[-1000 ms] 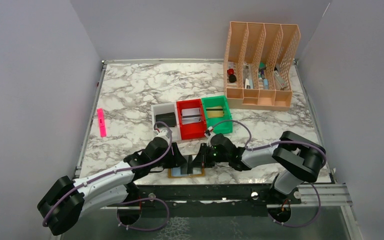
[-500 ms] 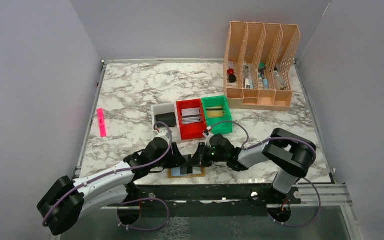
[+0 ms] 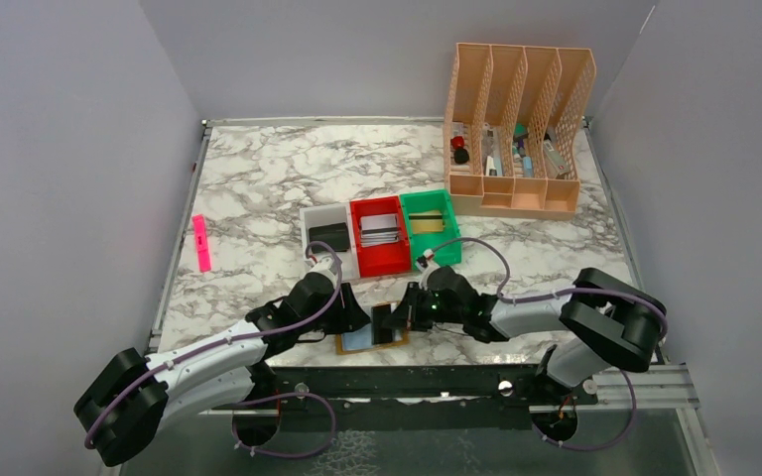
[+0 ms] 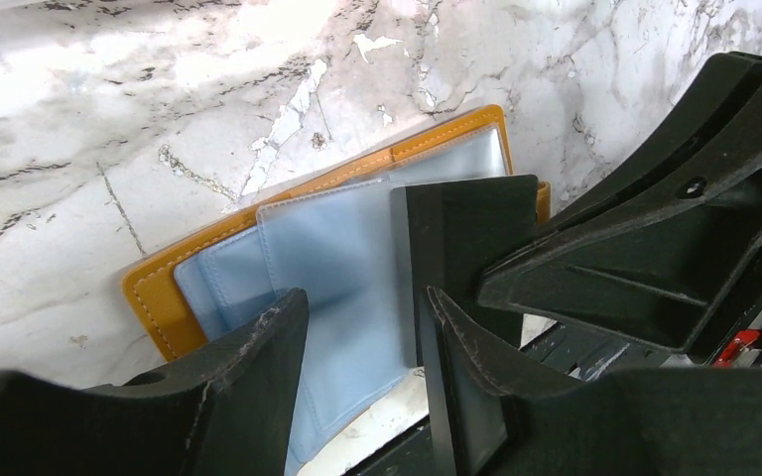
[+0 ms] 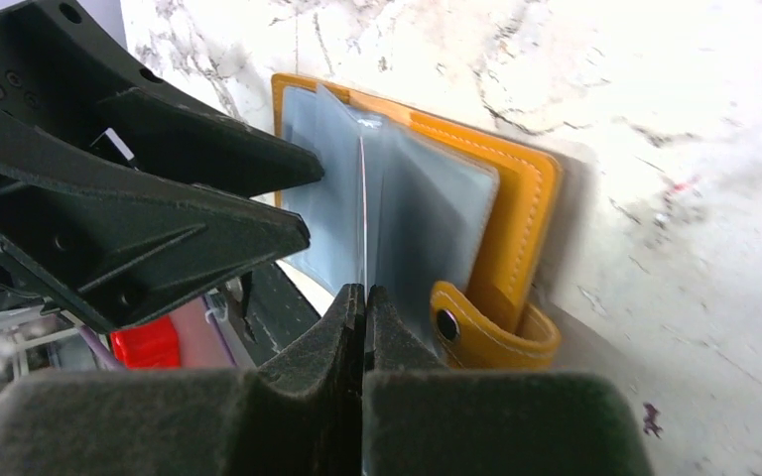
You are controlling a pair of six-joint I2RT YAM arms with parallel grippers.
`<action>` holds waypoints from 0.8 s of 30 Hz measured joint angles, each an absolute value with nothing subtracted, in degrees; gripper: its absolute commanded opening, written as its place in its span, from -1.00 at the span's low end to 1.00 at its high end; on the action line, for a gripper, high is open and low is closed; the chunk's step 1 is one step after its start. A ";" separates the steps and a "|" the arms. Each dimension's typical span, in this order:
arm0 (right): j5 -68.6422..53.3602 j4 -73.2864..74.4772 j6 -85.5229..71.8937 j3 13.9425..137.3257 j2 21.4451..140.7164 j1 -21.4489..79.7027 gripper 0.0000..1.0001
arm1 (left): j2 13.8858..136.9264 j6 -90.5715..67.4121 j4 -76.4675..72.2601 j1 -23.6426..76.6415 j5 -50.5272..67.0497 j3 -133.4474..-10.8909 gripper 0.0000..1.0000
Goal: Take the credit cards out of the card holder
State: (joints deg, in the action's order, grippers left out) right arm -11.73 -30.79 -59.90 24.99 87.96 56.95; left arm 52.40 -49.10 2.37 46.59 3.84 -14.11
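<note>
The card holder point(image 3: 357, 343) lies open at the table's near edge, tan-orange with pale blue panels point(image 4: 327, 248). My right gripper point(image 3: 404, 315) is shut on a dark card point(image 3: 384, 324) that stands on edge, partly out of the holder. The card shows broadside in the left wrist view point(image 4: 466, 233) and as a thin line in the right wrist view point(image 5: 362, 188), between my closed fingertips point(image 5: 364, 297). The holder's snap tab point(image 5: 486, 337) curls up at its right side. My left gripper point(image 4: 362, 327) is open, fingers down over the blue panels at the holder's left.
A white bin point(image 3: 327, 238), a red bin point(image 3: 379, 238) and a green bin point(image 3: 431, 226), each with cards in it, stand just behind the grippers. A peach file organizer point(image 3: 516, 129) is at the back right. A pink strip point(image 3: 201, 243) lies at the left. The table's front edge runs beside the holder.
My right gripper has shut on the dark card, which still stands partly out of the holder. The left arm has stayed put.
</note>
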 measured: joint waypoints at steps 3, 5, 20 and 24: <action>-10.72 -28.80 -59.72 23.90 85.82 56.93 -0.94 | 52.40 -49.08 2.37 46.59 3.81 -14.13 0.00; -10.15 -27.51 -59.51 23.62 84.84 56.93 -0.94 | 52.40 -49.08 2.37 46.59 3.79 -14.13 0.00; 3.68 -8.51 -54.48 23.18 60.75 56.93 -0.93 | 49.87 -49.32 4.71 46.63 2.72 -14.17 0.30; 6.68 -5.54 -52.38 23.18 56.69 56.93 -0.94 | 48.58 -48.27 9.30 46.89 -1.28 -16.38 0.51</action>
